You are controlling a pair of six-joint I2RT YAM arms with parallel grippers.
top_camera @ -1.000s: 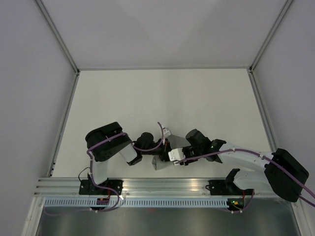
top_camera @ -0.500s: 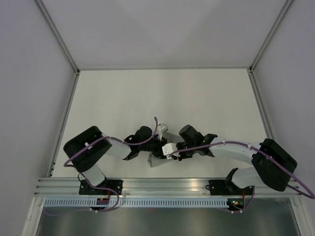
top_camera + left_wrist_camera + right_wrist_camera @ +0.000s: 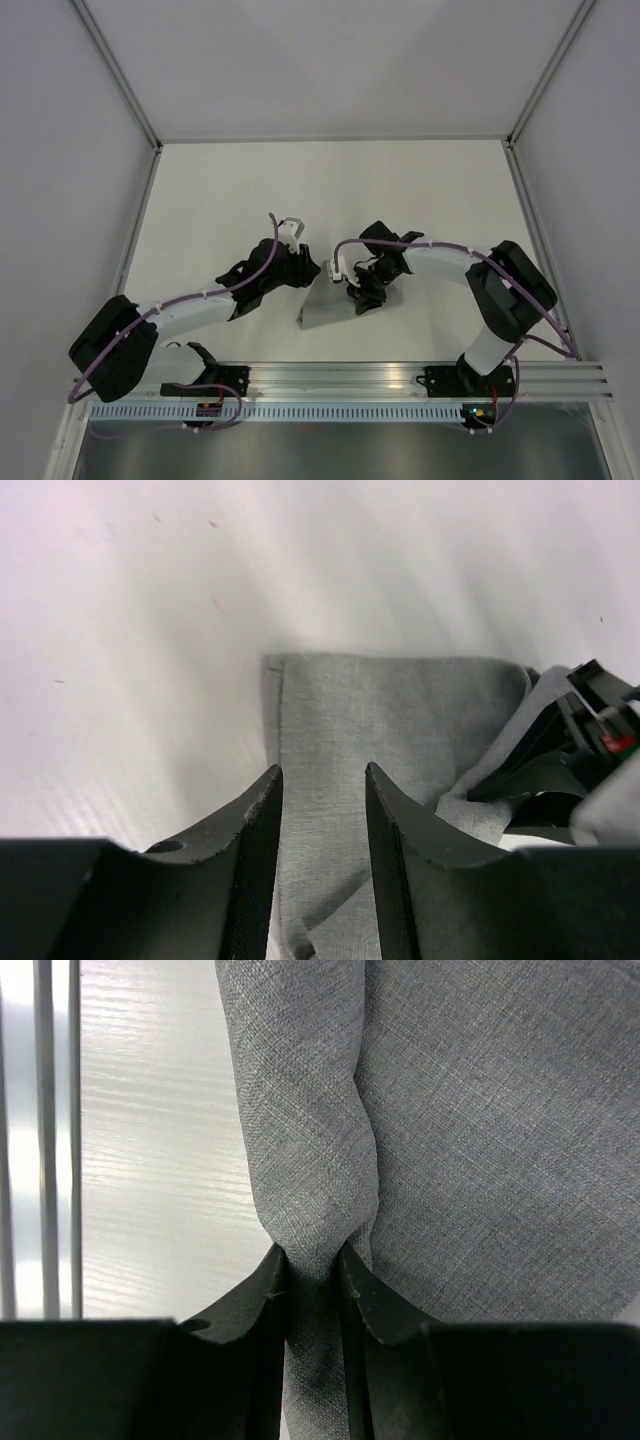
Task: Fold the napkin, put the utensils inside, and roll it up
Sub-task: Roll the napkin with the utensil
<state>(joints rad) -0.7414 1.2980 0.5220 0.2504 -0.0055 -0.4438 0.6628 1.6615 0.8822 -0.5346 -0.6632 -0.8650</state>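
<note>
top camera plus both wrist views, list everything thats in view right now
napkin: 1, mid grey, bunched near the middle of the table's near half, between the two arms
utensils: 0 in view
table: 1, white, under everything
rail: 1, silver, along the table's near edge
walls: 3, pale grey, left, right and far sides
cables: purple, running along both arms
left arm: 1, black and white, reaching in from the left; jaws open above the napkin, gripping nothing
right arm: 1, black and white, reaching in from the right; jaws shut on a fold of the napkin
</note>
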